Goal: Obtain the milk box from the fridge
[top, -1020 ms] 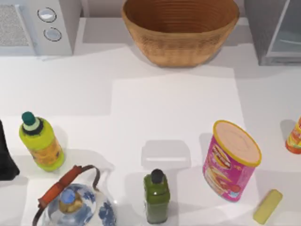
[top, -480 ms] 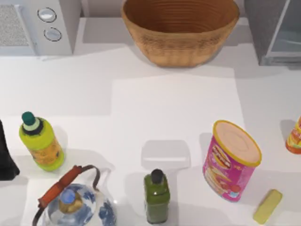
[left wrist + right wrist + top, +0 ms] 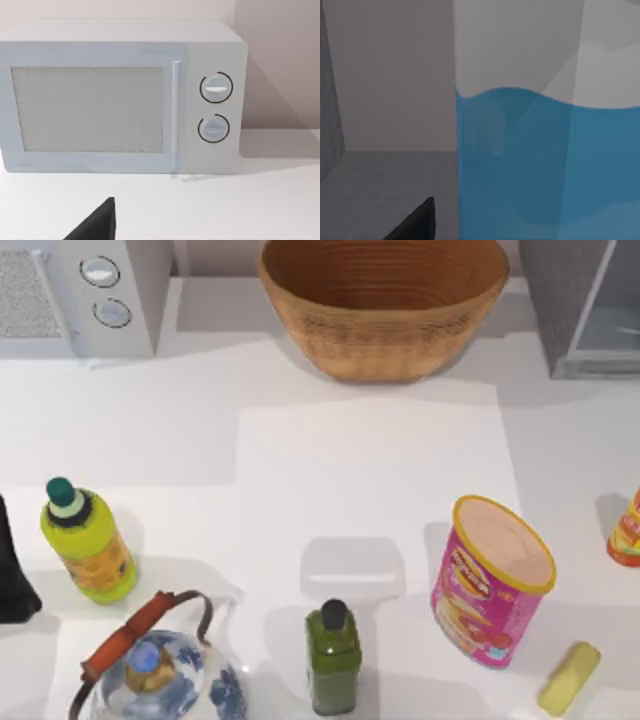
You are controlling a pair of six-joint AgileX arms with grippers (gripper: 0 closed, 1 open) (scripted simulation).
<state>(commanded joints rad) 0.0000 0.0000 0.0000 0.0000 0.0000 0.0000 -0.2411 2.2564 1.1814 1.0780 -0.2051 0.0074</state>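
Right gripper (image 3: 415,222) close beside the milk box (image 3: 545,165) inside the fridge (image 3: 580,310)

Whether it is open or closed, I cannot tell. On the white table (image 3: 370,470) in front of the fridge nothing has moved in the last second, so the work probably goes on inside the grey cabinet. The left gripper (image 3: 95,222) is parked far from the fridge, facing the microwave (image 3: 120,95).
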